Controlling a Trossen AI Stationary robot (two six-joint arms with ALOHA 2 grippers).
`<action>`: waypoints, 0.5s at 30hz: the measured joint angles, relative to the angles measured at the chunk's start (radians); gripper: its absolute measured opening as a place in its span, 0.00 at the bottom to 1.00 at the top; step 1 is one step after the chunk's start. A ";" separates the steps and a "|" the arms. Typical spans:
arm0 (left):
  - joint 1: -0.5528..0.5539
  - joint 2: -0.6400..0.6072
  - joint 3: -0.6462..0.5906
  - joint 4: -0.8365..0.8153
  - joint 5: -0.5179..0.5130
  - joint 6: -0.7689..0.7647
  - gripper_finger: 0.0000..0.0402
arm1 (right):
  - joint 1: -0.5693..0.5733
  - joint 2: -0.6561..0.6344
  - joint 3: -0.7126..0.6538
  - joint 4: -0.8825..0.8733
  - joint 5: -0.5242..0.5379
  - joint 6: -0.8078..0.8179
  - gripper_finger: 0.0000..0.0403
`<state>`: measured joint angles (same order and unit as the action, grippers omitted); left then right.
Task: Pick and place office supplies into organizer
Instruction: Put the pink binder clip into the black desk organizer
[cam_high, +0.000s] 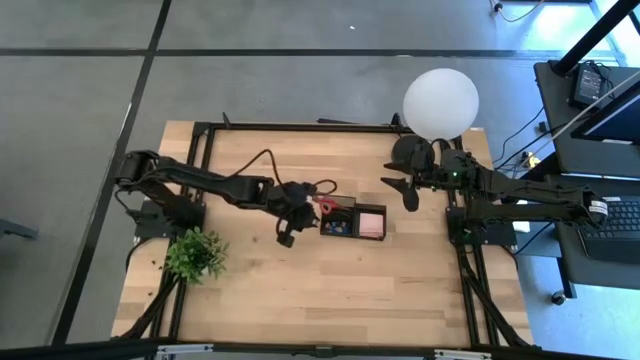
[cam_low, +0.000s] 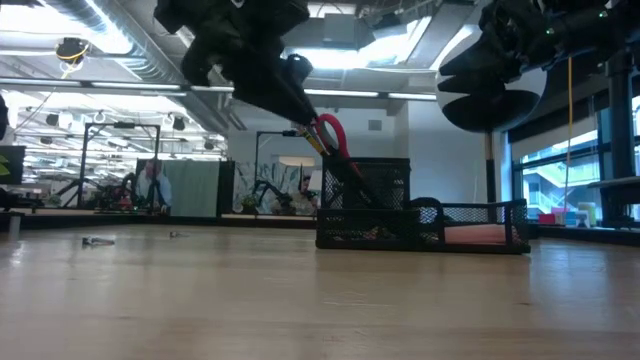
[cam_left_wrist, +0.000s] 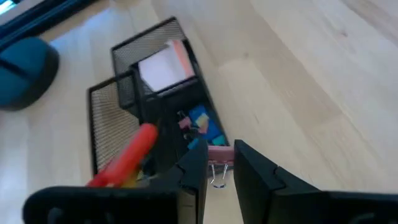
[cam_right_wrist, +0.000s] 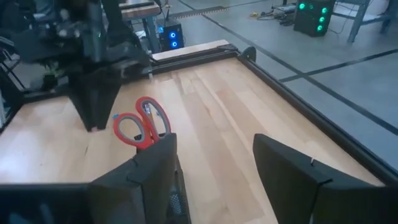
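Jaws of the left gripper (cam_left_wrist: 219, 167) hang just above the near-left corner of the organizer (cam_high: 352, 221), pinching a small pink binder clip (cam_left_wrist: 219, 155) between their tips; its wire loop dangles below. That clip is the thing in hand, and the coming move turns on how it lies to the tray: in the left wrist view it sits right at the organizer's edge, beside the small compartment holding blue and pink bits, not clearly over the opening. My judgement is that a short carry toward the right, further over that compartment, is needed before letting go, or the clip may catch the mesh wall and drop onto the bench (cam_high: 300, 290).

The organizer stands near the middle of the bench with its long axis running left to right. Its left, taller cup holds the red-handled scissors (cam_high: 326, 205), handles up and leaning left, close beside the left gripper's fingers. Its right end carries the pink sticky-note pad (cam_high: 372, 222), lying flat.

The left arm is plainly the nearer one, being at the tray already. The right gripper (cam_high: 408, 190) waits well apart, high on the far right next to the lamp with the white globe (cam_high: 441, 101), its jaws partly open and holding nothing. A green potted plant (cam_high: 196, 254) stands at the near left, clear of the work.
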<state>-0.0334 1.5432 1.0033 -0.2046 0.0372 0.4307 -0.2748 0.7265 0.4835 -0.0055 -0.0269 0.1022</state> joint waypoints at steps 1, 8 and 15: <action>-0.002 0.009 -0.001 0.009 0.000 0.016 0.15 | 0.000 0.000 0.000 0.000 0.000 0.007 0.54; -0.009 0.096 0.000 0.137 -0.016 0.044 0.15 | 0.003 0.000 0.000 -0.019 -0.002 0.078 0.54; -0.027 0.216 0.000 0.277 -0.083 0.013 0.15 | 0.012 0.000 0.000 -0.019 -0.003 0.076 0.54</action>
<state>-0.0601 1.7593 1.0035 0.0728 -0.0459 0.4437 -0.2627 0.7263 0.4835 -0.0242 -0.0299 0.1783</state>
